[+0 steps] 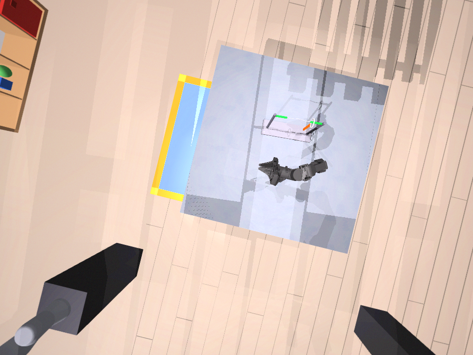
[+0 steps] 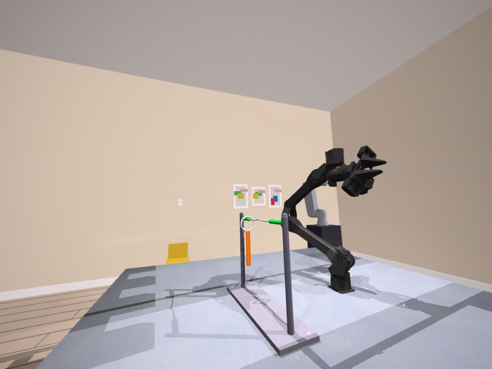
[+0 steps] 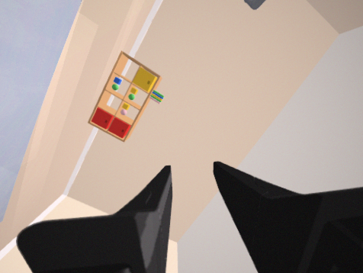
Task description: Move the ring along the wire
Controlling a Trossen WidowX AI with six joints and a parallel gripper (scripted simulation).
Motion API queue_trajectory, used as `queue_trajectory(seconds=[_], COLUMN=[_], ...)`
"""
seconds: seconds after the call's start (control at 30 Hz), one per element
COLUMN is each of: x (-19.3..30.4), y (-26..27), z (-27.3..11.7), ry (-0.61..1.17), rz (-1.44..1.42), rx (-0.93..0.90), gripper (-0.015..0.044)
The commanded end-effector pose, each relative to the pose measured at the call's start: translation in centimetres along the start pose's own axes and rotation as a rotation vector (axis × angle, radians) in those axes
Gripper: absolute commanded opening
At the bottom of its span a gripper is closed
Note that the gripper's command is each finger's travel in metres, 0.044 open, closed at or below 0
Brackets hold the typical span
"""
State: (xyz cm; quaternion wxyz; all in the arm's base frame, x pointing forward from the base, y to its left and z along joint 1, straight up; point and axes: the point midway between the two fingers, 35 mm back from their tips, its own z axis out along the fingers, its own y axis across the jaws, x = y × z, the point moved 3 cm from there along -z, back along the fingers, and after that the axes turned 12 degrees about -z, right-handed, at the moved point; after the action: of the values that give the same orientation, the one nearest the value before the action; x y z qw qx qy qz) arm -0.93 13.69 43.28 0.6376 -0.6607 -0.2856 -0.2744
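The white ring (image 1: 314, 120) (image 2: 253, 224) hangs on the green part (image 1: 319, 123) beside one post (image 2: 242, 254), which is the far post in the exterior view. Its orange handle (image 1: 306, 127) (image 2: 248, 248) points straight down. The thin grey wire (image 1: 299, 120) (image 2: 260, 220) runs to the other green part (image 1: 281, 116) (image 2: 275, 221) beside the near post (image 2: 287, 273). My gripper (image 1: 260, 166) (image 2: 383, 166) (image 3: 192, 168) is partly open and empty, high above the table and away from the ring, pointing away from the wire. The ring and handle are out of the wrist view.
The posts stand on a flat base (image 2: 294, 341) on the blue-grey table (image 1: 229, 76). A yellow-framed blue panel (image 1: 167, 133) lies beyond the table's left edge. A grey robot arm (image 2: 311, 200) stands behind my arm in the exterior view. A shelf (image 3: 117, 99) shows in the wrist view.
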Motion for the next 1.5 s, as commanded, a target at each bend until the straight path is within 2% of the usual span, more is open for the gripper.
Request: queue_trajectory(seconds=[0.0, 0.43, 0.77, 1.13, 1.47], x=[-0.5, -0.5, 0.5, 1.6, 2.3], y=[1.0, 6.2, 11.6, 18.0, 24.0], z=[1.6, 5.3, 6.6, 6.1, 3.8], ry=[0.032, 0.171, 0.31, 0.474, 0.649], rz=[0.079, 0.334, 0.539, 0.763, 0.973], rx=[-0.057, -0.214, -0.315, -0.386, -0.418], gripper=[0.016, 0.016, 0.016, 0.016, 0.016])
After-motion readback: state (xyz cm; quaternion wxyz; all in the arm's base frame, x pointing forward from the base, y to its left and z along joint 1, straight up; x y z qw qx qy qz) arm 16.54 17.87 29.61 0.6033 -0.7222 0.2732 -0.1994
